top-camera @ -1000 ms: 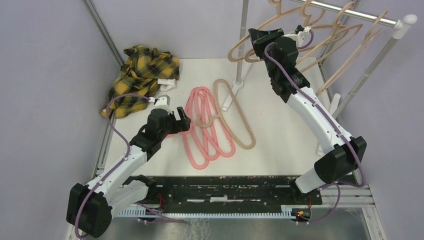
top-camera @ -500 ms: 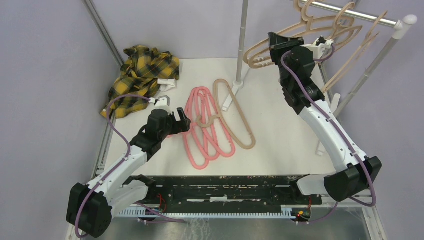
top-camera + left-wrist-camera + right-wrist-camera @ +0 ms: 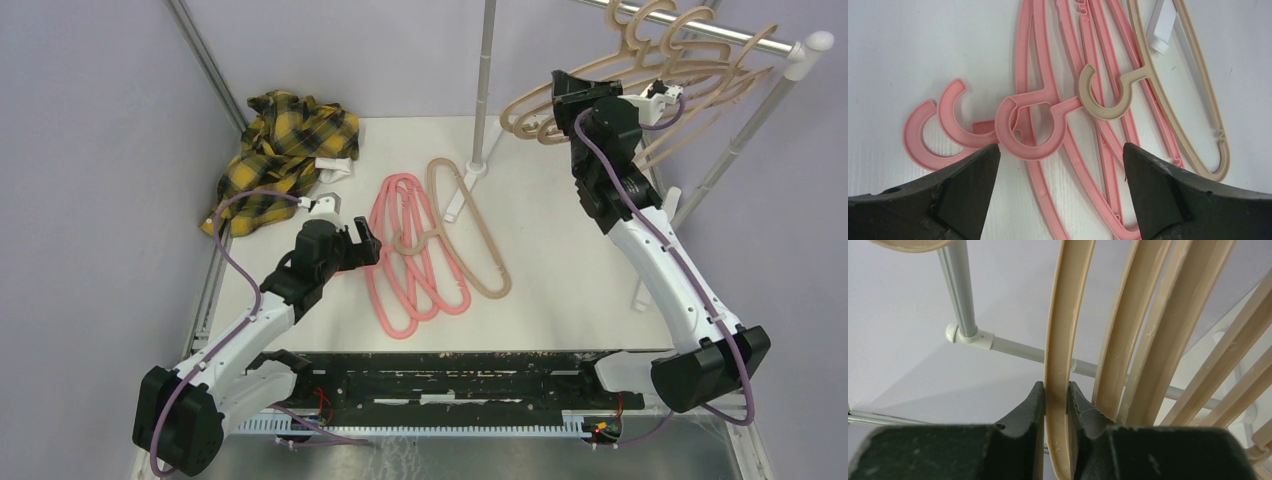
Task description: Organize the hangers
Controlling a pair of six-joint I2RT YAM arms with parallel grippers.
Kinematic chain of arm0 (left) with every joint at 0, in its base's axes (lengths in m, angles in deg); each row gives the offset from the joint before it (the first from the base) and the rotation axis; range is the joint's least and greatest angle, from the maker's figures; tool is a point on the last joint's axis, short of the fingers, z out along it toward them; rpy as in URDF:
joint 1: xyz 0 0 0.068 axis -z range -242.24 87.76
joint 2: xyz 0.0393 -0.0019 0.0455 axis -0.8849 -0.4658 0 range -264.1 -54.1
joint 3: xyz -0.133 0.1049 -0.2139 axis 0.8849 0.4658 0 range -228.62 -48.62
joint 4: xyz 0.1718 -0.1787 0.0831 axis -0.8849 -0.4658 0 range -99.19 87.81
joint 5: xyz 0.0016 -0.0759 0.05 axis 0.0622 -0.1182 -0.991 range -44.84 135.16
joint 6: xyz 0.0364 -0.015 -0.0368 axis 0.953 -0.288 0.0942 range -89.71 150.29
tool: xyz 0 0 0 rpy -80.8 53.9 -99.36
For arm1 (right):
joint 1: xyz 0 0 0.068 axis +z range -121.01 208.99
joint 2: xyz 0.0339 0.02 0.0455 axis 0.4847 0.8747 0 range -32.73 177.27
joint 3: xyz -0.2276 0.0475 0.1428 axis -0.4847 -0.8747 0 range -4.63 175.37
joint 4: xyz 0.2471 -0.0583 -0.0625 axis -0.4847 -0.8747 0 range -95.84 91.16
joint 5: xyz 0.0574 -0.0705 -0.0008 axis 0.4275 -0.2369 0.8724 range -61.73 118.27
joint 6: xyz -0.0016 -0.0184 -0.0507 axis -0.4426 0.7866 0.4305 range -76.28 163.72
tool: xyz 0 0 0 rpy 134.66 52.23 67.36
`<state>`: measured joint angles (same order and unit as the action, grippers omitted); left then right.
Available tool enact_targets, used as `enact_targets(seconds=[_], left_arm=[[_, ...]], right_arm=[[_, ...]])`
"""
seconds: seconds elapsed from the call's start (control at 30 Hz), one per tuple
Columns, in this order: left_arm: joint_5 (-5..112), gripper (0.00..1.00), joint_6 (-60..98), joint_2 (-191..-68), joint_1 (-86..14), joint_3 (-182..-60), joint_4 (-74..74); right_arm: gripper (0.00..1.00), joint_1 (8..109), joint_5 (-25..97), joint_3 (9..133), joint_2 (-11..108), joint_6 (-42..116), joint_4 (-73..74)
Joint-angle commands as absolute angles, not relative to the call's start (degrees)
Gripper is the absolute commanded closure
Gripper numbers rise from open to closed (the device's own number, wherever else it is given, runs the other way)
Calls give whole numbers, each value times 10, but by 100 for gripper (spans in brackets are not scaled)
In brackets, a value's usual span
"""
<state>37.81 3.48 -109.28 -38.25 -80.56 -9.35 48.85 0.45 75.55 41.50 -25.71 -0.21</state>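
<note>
Plaid shirt (image 3: pixel 285 150) bunched far left on surface (image 3: pixel 560 250). Left claw (image 3: pixel 1060 165) has jaws wide apart, low over the hooks of the pink hangers (image 3: pixel 1003 125). Tan hanger (image 3: pixel 1105 114) overlaps them on the right; lower ends cut off in wrist view. Right claw (image 3: pixel 1055 395) clamped on beige hanger (image 3: pixel 1060 330), up by rail (image 3: pixel 700 28); its hook lost among the hung ones. Since earlier frame, right arm swung right toward rail; left unmoved.

beige hangers (image 3: pixel 1060 340) mostly in frame

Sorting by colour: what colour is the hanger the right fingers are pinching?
The hanger is beige; right wrist view shows it best.
</note>
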Motion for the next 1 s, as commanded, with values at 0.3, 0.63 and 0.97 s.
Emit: enact_targets(seconds=[0.3, 0.63, 0.97], left_arm=[[375, 1, 13, -1081, -382, -804, -67], [378, 1, 12, -1089, -382, -805, -64], [380, 1, 11, -1096, -382, -803, -62]], right_arm=[[76, 486, 21, 814, 449, -302, -55], [40, 488, 23, 819, 422, -277, -74], [29, 488, 38, 806, 317, -194, -107]])
